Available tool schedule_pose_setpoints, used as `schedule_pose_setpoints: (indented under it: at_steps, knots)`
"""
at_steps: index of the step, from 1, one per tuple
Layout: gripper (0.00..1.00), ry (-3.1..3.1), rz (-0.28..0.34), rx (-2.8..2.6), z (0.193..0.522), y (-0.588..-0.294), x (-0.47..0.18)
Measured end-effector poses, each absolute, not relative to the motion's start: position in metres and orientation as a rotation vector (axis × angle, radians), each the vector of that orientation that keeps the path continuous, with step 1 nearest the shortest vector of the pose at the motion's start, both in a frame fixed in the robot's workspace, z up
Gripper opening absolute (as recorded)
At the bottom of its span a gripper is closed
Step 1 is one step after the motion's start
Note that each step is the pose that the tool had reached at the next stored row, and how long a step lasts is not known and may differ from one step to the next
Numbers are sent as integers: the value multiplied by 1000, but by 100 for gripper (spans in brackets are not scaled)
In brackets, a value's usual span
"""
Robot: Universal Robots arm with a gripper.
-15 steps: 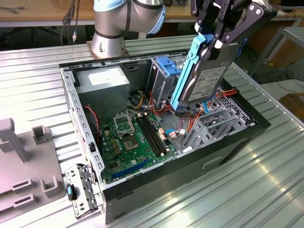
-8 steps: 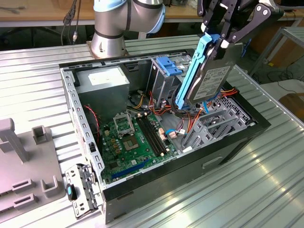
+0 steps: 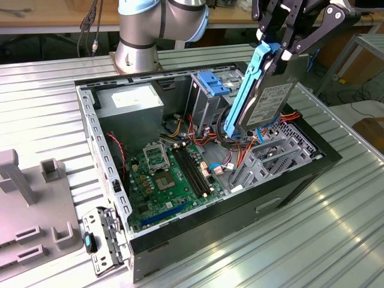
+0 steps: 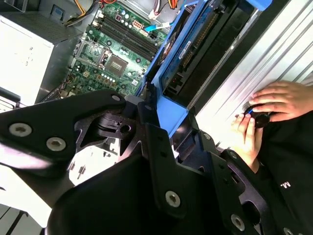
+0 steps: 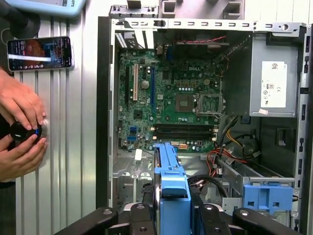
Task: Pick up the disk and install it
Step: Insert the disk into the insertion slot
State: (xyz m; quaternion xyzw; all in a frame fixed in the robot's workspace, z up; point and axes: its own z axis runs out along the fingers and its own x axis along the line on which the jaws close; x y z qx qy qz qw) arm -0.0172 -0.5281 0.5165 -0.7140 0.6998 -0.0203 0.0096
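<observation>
Ribbed metal table carries an open computer case; in the exterior view the motherboard lies flat inside with the power supply at its 11 o'clock. Gripper jaws are clamped on the upper end of the disk, which hangs on edge and tilted at 2 o'clock from the motherboard, lower end just over the grey drive cage, contact unclear. In the first wrist view a person's hands hold a small black knob on the table beside the case, near a phone.
</observation>
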Motion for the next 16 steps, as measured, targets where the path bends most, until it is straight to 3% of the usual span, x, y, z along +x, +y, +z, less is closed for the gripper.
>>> schedule_pose_setpoints:
  at_steps: [16]
  knots:
    - [37,2172,-69,-2236,509,-534,10]
